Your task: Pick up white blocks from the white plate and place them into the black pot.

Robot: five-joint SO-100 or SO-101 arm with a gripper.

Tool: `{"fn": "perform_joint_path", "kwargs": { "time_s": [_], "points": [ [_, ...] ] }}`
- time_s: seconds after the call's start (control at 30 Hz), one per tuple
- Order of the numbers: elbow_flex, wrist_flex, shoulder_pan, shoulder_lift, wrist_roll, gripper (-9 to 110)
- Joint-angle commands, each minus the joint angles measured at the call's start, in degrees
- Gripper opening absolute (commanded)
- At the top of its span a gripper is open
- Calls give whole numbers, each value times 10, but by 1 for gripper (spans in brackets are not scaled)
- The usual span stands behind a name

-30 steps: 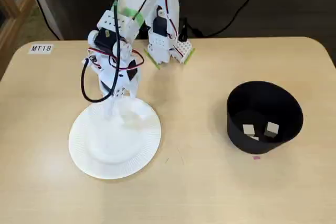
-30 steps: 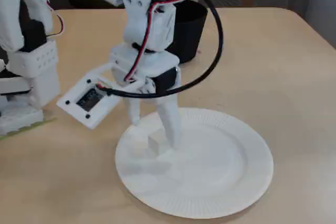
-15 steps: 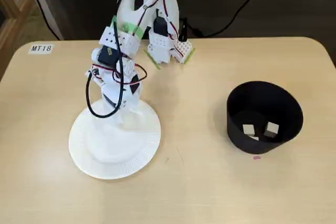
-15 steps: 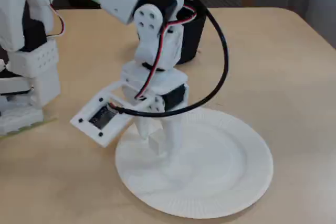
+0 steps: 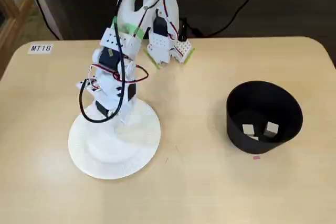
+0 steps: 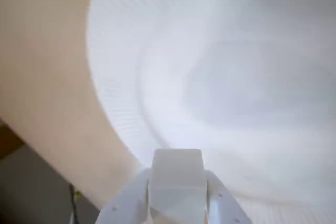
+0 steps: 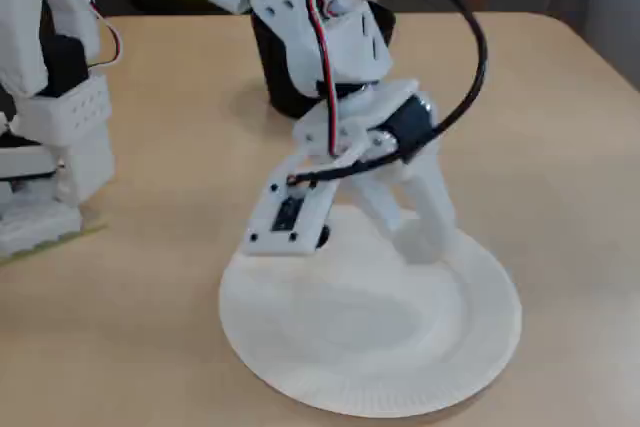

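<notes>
My gripper (image 6: 177, 179) is shut on one white block (image 6: 177, 174), held between both fingers just above the far part of the white plate (image 6: 236, 77). In a fixed view the gripper (image 5: 123, 115) hangs over the plate's (image 5: 113, 156) far edge, and no other block shows on the plate. The black pot (image 5: 264, 116) stands to the right, apart from the plate, with three white blocks (image 5: 248, 129) (image 5: 271, 128) on its floor. In the other fixed view the gripper (image 7: 418, 235) is low over the plate (image 7: 380, 357), and the pot (image 7: 285, 87) is mostly hidden behind the arm.
The arm's base (image 5: 165, 45) stands at the table's far edge with black cables behind it. A label "MT18" (image 5: 40, 48) is stuck at the far left corner. A small pink mark (image 5: 256, 157) lies just in front of the pot.
</notes>
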Motion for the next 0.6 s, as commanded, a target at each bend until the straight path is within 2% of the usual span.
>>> {"fn": "perform_joint_path", "kwargs": {
  "time_s": [0.0, 0.27, 0.4, 0.57],
  "points": [
    [-21, -76, -75, 91, -4, -2],
    [-27, -165, -325, 233, -28, -2],
    [-26, -172, -448, 243, -62, -2],
    [26, -208, -541, 225, -127, -2]
  ]
}}
